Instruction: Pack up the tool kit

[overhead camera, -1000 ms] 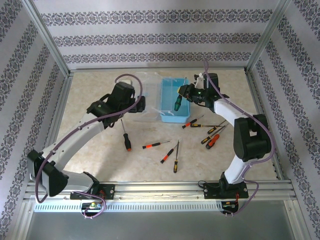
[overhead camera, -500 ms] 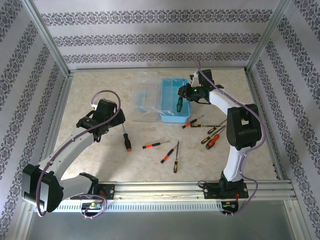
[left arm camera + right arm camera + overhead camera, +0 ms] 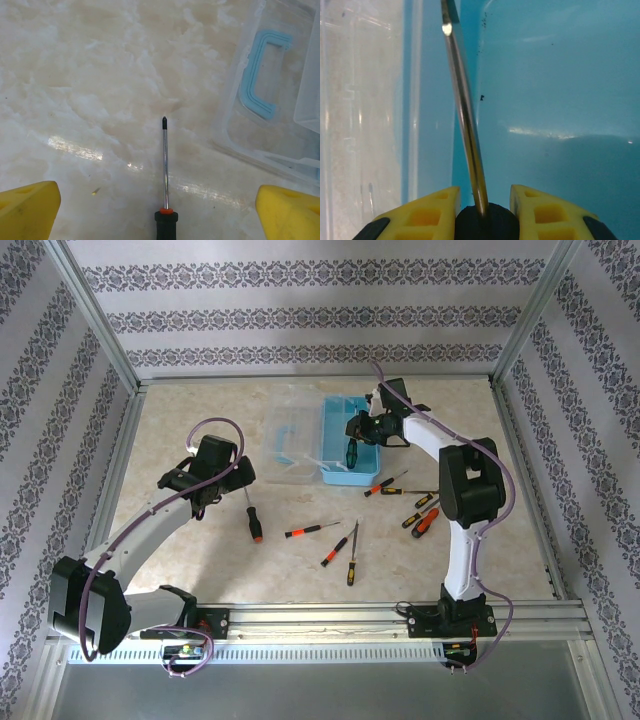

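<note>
The blue tool box (image 3: 345, 473) stands at the back middle of the table, its clear lid (image 3: 288, 445) lying open to its left. My right gripper (image 3: 353, 434) hovers over the box, shut on a dark-handled screwdriver (image 3: 351, 452). In the right wrist view the handle (image 3: 485, 224) sits between the yellow fingers (image 3: 427, 212) and the shaft (image 3: 465, 115) points down at the blue floor (image 3: 560, 75). My left gripper (image 3: 237, 478) is open above a black-and-orange screwdriver (image 3: 250, 510). In the left wrist view its shaft (image 3: 165, 165) lies midway between the wide-apart fingers (image 3: 27, 210).
Several loose screwdrivers lie in front of the box: one red-handled (image 3: 312, 529), two near the middle (image 3: 334, 552) (image 3: 352, 556), and a cluster at the right (image 3: 424, 510). The lid's blue handle (image 3: 260, 75) is right of the left gripper. Metal frame rails border the table.
My left arm has pulled back from the lid to the black-and-orange screwdriver, still open. My right gripper has lowered its screwdriver over the box.
</note>
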Available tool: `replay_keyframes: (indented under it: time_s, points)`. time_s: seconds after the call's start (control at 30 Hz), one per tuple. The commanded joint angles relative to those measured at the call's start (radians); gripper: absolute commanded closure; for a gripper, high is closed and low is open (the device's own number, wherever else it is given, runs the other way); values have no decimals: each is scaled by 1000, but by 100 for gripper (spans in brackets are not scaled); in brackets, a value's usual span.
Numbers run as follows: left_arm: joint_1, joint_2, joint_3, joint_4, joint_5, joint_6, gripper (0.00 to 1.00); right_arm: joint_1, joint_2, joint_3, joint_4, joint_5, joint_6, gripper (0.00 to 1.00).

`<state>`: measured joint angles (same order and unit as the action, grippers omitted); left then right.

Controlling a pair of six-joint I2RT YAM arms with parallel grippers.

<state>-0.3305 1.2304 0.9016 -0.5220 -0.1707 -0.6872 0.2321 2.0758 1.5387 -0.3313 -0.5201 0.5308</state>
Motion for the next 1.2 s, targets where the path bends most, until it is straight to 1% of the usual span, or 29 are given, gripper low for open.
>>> replay_keyframes:
  time_s: [0.0,0.07,0.3,0.53,0.6,0.67,0.73,0.83,1.0,1.17]
  points:
    - [19,-20,-3,37,4,-21,0,10,27,41,-31,31,-15,76]
    - [19,-30,-10,46,2,-25,0,16,32,40,-32,49,-22,76]
    - [19,-45,-24,52,4,-26,0,15,73,61,-40,47,-10,76]
    - [20,-29,-58,94,18,-54,0,22,115,76,-28,20,17,74]
    - [20,-13,-60,112,40,-60,0,24,116,81,-36,26,15,74]
    - [20,11,-56,144,97,-45,0,24,106,79,-43,36,18,73]
    - [20,40,-45,155,146,-36,0,26,93,77,-45,45,19,70]
    - [21,77,-33,152,183,-44,0,26,75,81,-52,54,21,68]
    - [19,87,-33,141,197,-43,0,24,50,84,-64,59,18,64]
    - [20,75,-35,132,195,-38,0,23,24,75,-61,56,13,62]
